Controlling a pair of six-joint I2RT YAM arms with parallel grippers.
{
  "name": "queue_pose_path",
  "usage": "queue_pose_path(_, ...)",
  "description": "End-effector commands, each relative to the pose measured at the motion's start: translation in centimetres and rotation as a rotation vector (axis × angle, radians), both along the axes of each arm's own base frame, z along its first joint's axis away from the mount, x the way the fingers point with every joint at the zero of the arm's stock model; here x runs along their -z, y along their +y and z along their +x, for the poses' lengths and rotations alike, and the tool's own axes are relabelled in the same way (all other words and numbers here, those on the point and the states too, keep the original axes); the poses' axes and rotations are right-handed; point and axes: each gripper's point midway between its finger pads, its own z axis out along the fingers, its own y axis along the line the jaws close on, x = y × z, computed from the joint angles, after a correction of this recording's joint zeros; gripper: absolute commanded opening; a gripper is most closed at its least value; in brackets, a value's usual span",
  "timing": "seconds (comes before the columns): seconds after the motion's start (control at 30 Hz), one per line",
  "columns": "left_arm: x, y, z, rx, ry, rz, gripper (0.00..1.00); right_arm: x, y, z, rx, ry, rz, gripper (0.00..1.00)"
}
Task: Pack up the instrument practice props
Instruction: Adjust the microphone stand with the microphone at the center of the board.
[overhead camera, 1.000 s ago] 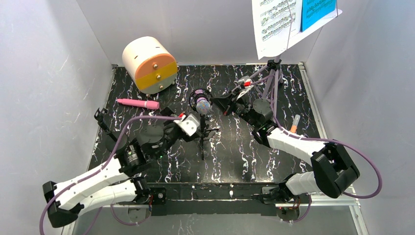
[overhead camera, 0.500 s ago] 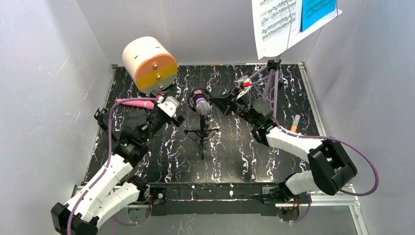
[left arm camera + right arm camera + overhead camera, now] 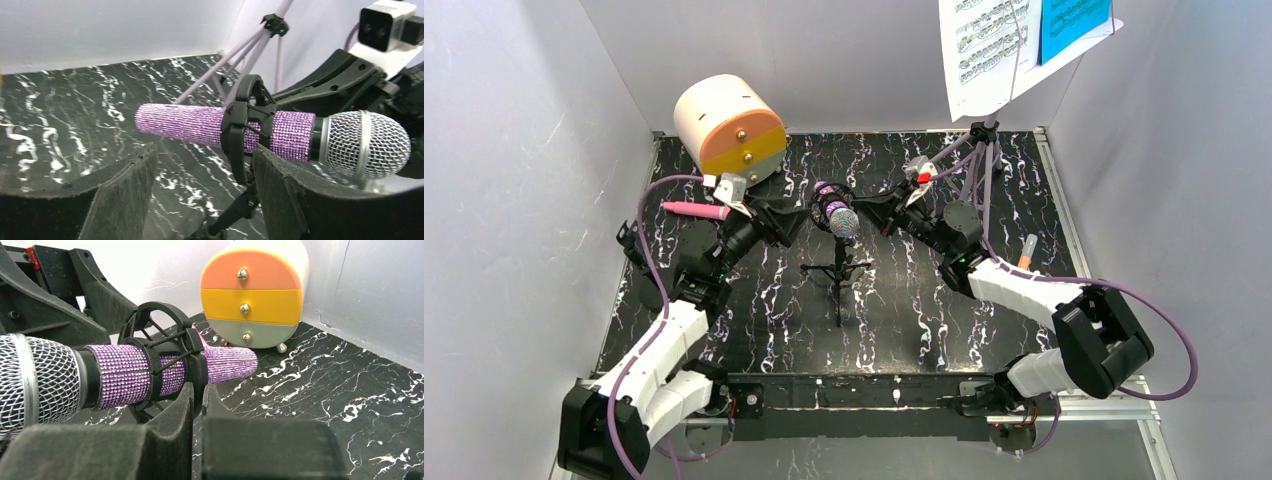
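The purple silver-headed microphone (image 3: 836,213) lies level in a black ring mount (image 3: 240,131) on a thin black tripod (image 3: 838,272) mid-table. My left gripper (image 3: 792,222) is open just left of it; in the left wrist view its jaws (image 3: 202,170) stand wide under the purple handle (image 3: 190,122), not touching. My right gripper (image 3: 872,208) is on the mic's right, its jaws (image 3: 198,390) shut on the mount's ring (image 3: 195,362). The pink microphone (image 3: 696,210) lies at the left. The lilac rack's legs (image 3: 977,165) stand back right, carrying white (image 3: 984,50) and blue (image 3: 1072,25) pages.
The cream cylinder box (image 3: 729,130) with orange-grey knobbed drawers lies at the back left, also in the right wrist view (image 3: 252,290). A small orange-tipped stick (image 3: 1027,250) lies by the right edge. White walls close in on three sides of the black marbled table (image 3: 894,310).
My left arm has swung left and back from beside the tripod, turned, and brought its open jaws to the purple mic's handle. The right arm has barely moved, but the mic has tilted.
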Motion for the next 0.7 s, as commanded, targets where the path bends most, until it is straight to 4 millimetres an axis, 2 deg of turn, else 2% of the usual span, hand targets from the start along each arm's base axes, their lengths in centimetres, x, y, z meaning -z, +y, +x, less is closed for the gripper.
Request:
queue_pose_path(0.0, -2.6, -0.9, -1.3, 0.081, -0.024, -0.182, 0.66, 3.3, 0.9, -1.4, -0.101, 0.0, -0.135, 0.07)
queue_pose_path(0.17, -2.4, -2.1, -1.3, 0.156, 0.019, -0.223, 0.59, 3.5, 1.2, -1.6, -0.129, -0.012, -0.165, 0.08)
queue_pose_path(0.3, -2.0, -2.4, -1.5, 0.174, 0.036, -0.23, 0.51, 3.7, 1.7, -1.6, -0.154, -0.006, -0.181, 0.09)
queue_pose_path(0.43, -2.2, -2.3, -2.1, 0.182, 0.034, -0.239, 0.49, 3.8, 2.0, -1.3, -0.164, 0.007, -0.189, 0.09)
queue_pose_path(0.57, -1.4, -2.3, -2.3, 0.184, 0.06, -0.233, 0.43, 3.8, 2.6, -1.0, -0.182, 0.015, -0.197, 0.09)
queue_pose_path(0.67, -0.8, -2.4, -2.3, 0.186, 0.09, -0.232, 0.45, 3.8, 2.9, -0.9, -0.197, 0.023, -0.202, 0.09)
